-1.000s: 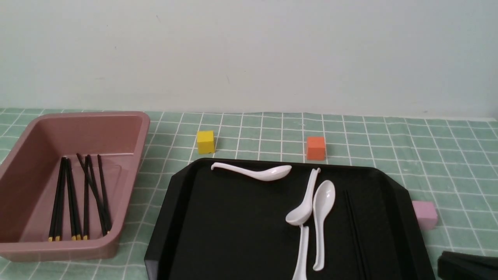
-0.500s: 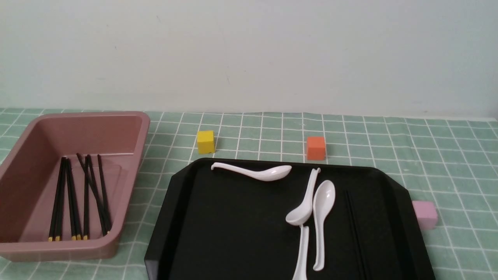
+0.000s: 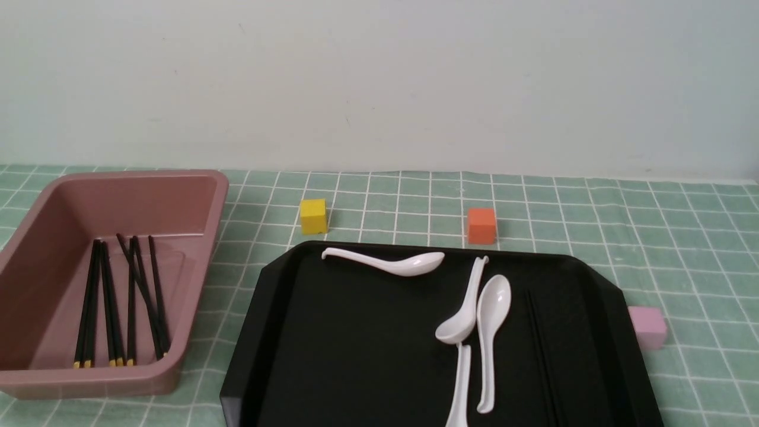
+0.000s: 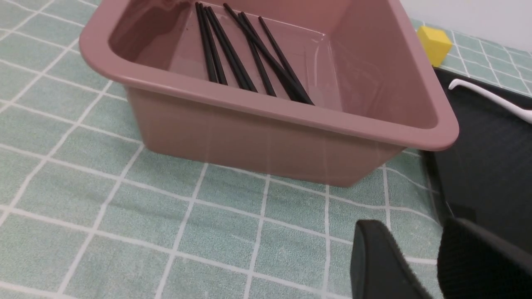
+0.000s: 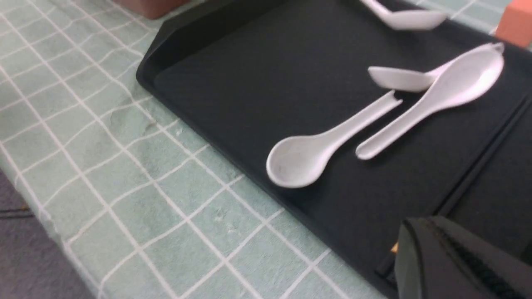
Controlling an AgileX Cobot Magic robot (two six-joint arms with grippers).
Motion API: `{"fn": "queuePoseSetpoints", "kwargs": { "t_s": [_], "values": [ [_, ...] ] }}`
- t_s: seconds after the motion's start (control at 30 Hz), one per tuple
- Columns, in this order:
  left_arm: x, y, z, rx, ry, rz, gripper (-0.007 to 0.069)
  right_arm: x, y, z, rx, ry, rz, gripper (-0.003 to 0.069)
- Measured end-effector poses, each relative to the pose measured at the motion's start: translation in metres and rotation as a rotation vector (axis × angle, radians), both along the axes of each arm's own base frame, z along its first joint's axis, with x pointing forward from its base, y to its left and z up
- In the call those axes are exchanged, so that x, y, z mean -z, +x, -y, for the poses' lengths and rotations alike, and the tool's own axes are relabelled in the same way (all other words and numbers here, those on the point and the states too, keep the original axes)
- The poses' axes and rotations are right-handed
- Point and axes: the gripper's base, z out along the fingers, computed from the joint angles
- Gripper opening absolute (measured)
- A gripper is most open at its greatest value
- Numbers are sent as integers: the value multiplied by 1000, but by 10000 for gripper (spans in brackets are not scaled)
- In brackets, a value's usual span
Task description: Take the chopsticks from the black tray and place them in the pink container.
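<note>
Several black chopsticks [image 3: 118,302] with yellow ends lie in the pink container [image 3: 195,196] at the left; the left wrist view shows these chopsticks [image 4: 249,58] inside the container [image 4: 266,104]. On the black tray [image 3: 356,344], a pair of chopsticks [image 3: 542,350] lies along its right side. My left gripper [image 4: 411,227] hovers open and empty over the cloth between container and tray [image 4: 490,166]. My right gripper [image 5: 419,226] looks shut with nothing in it, above the near yellow end of the tray chopsticks [image 5: 482,166]. The front view shows neither gripper.
Several white spoons [image 3: 492,320] lie on the tray beside the chopsticks. A yellow cube [image 3: 313,216] and an orange cube [image 3: 481,225] stand behind the tray, a pale pink cube [image 3: 647,327] at its right. The table's edge [image 5: 25,207] is near the tray's front.
The dark tip of my right gripper, at the bottom right corner of the front view one second ago, has dropped out of that view. Nothing on the table moved.
</note>
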Motion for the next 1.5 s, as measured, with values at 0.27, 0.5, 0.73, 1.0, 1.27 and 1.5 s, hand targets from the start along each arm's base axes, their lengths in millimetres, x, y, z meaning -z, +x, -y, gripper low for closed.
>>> {"fn": "queuePoseSetpoints", "kwargs": {
  "t_s": [0.27,0.5,0.73,1.0,1.27,1.5],
  "values": [
    [0,0,0,0,0,0,238,23,-5,31,342,55,99,27],
    [0,0,0,0,0,0,238,21,-8,47,593,69,167,34],
    [0,0,0,0,0,0,238,26,-9,50,643,44,117,41],
    [0,0,0,0,0,0,238,27,-10,50,644,37,96,48],
    [0,0,0,0,0,0,238,27,-10,50,644,38,95,58],
    [0,0,0,0,0,0,238,27,-10,50,644,38,94,69]
  ]
}}
